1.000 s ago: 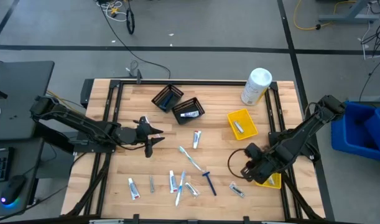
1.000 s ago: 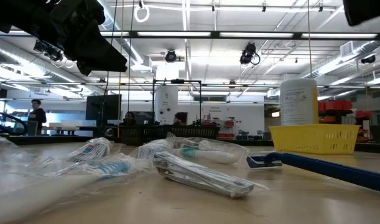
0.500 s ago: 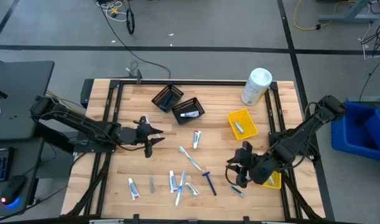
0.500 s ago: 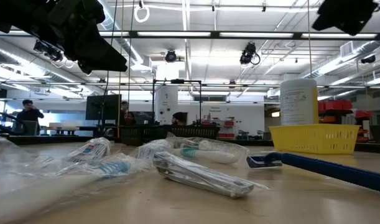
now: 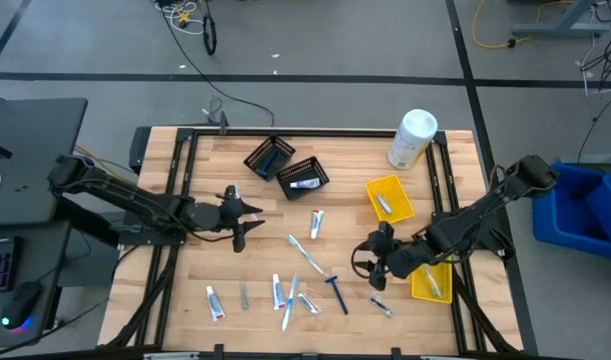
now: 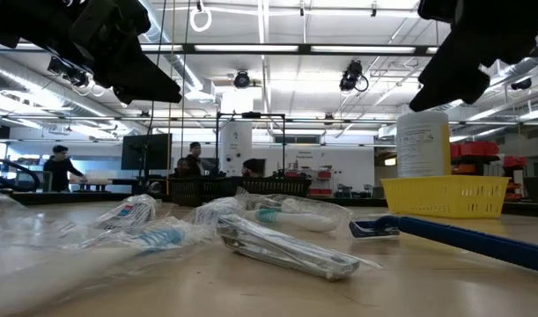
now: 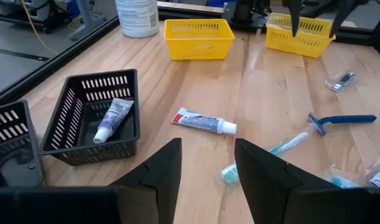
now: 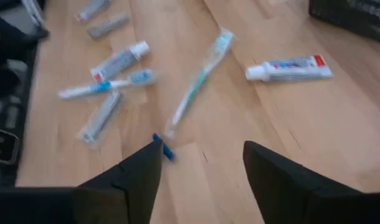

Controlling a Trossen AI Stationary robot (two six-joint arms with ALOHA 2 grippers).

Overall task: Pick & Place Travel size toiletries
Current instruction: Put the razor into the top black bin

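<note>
Travel size toiletries lie loose on the wooden table: a toothpaste tube (image 5: 316, 223), a toothbrush (image 5: 307, 253), a dark blue razor (image 5: 336, 292), a small silver piece (image 5: 381, 305) and a cluster (image 5: 288, 295) near the front edge. My right gripper (image 5: 371, 265) hangs open above the table just right of the razor; its wrist view shows the toothbrush (image 8: 199, 81) and toothpaste tube (image 8: 289, 68) ahead of its fingers, and nothing between them. My left gripper (image 5: 247, 220) hovers open over the table's left middle, facing the toothpaste tube (image 7: 205, 121).
Two black mesh baskets (image 5: 269, 157) (image 5: 303, 177) stand at the far middle, one holding a tube (image 7: 112, 118). One yellow bin (image 5: 389, 198) sits right of centre, another (image 5: 432, 285) at the near right. A white canister (image 5: 412, 138) stands far right. People show in the room behind.
My right gripper has swung from above the near-right yellow bin toward the table's left, turning its wrist; it now hangs beside the razor with its fingers spread wider. The yellow bin it covered now shows.
</note>
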